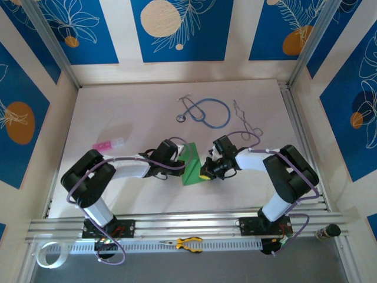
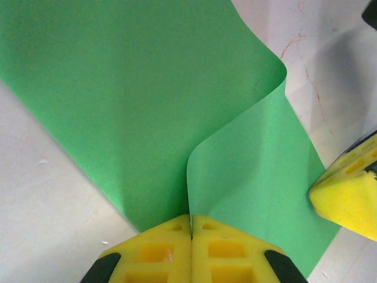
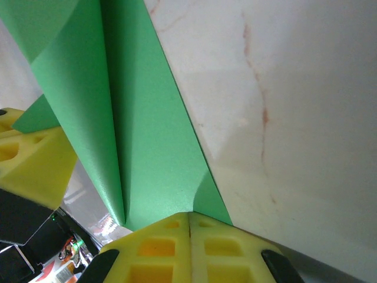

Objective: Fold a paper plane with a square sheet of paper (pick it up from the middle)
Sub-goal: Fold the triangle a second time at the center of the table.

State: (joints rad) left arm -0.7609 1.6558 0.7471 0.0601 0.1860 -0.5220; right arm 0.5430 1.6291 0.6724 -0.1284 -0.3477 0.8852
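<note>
Both arms reach inward over the pale surface (image 1: 129, 118) and meet near its middle, a little toward the near edge. Between them is the square sheet of paper (image 1: 191, 168), bright green, partly lifted off the surface and bent rather than lying flat.

Left hand (image 2: 191, 227): yellow fingers pressed together, pinching the sheet. In the left wrist camera a raised curl of paper runs straight into the seam between the two pads. One flap curves up and over to the right. The rest spreads away toward the top left, low over the surface.

Right hand (image 3: 189, 223): likewise pressed together, pinching the same sheet from the opposite side. In the right wrist camera the paper rises from the fingertips as a long, narrow trough, two green faces meeting in a soft valley. The marbled surface lies to the right of it.

Each wrist camera catches a yellow finger of the other hand at the frame edge. The two hands sit just beside each other with the sheet between them.

Elsewhere on the surface, apart from the paper:
- A blue stethoscope (image 1: 206, 112), looped, toward the far side.
- A small pink and white piece (image 1: 108, 143), off to the left beyond the left arm.

Yellow-handled pliers (image 1: 189, 243) lie on the slotted rail in front of the arm bases, between the two mounts.
</note>
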